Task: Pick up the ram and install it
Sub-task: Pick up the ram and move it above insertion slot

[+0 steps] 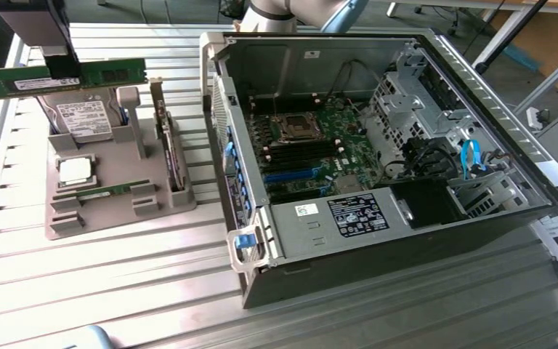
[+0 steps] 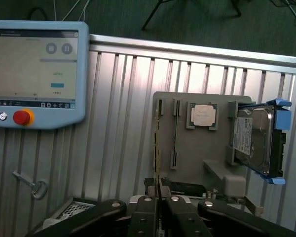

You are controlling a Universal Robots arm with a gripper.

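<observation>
Exterior view, hand: the hand (image 1: 63, 70) is closed narrow on the ram (image 1: 17, 82), pinching it near mid-length from above.
Exterior view, ram: it hangs level above the grey tray (image 1: 95, 218), its long axis running across the view.
Exterior view, slots: the black memory slots (image 1: 304, 153) sit inside the open computer case (image 1: 259, 65), well apart from the ram toward the exterior view's right and lower down. Their long axis looks roughly parallel to the ram.
Exterior view, tray: it also holds a second green stick (image 1: 104, 191), a processor (image 1: 75, 169) and a hard drive (image 1: 83, 116).
Wrist view, hand: the fingers (image 2: 147, 217) clamp the ram (image 2: 157, 148), which shows edge-on as a thin strip.
Wrist view, below: the tray (image 2: 202, 148) lies on the table (image 2: 118, 123), with a touchscreen pendant (image 2: 34, 74) beside it.
</observation>
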